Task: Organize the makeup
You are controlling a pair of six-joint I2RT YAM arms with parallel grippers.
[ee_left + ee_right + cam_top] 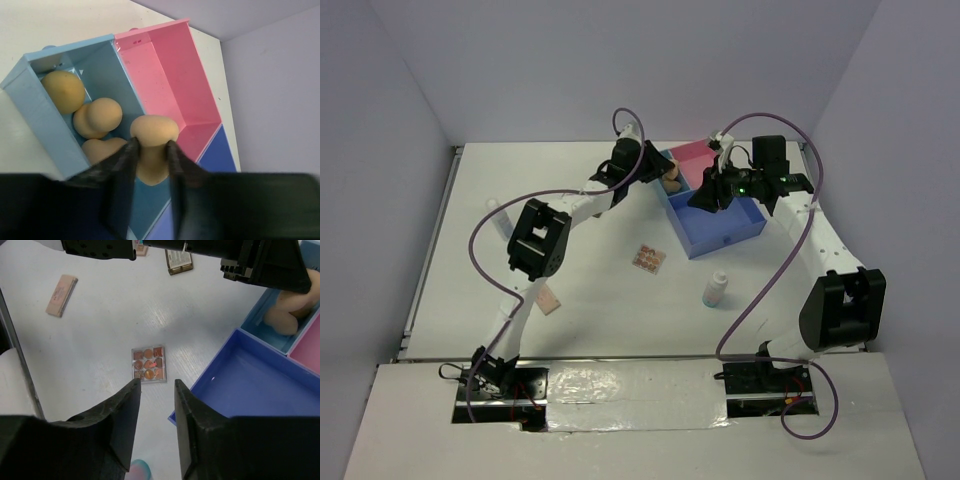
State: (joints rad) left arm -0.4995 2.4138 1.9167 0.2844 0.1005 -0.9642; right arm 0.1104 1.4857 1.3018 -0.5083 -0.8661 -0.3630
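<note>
My left gripper [150,145] [666,176] hangs over the light-blue compartment [107,70] of the divided tray. Its jaws press on the narrow waist of a tan sponge [153,137]. Three more tan sponges [64,90] lie in that compartment. My right gripper [157,385] [706,198] is open and holds nothing, above the table by the dark-blue compartment [260,382]. The multicolour palette [148,364] [648,260] lies flat ahead of it. A pinkish palette [61,288] [548,298], a brown-gold palette [178,260] and the white bottle [715,290] rest on the table.
The tray's pink compartment [165,80] [692,158] is bare, and so is the dark-blue one [725,225]. The left arm's links [538,238] cross the table's left half. A small white object [498,216] stands near the left edge. Grey walls close in behind.
</note>
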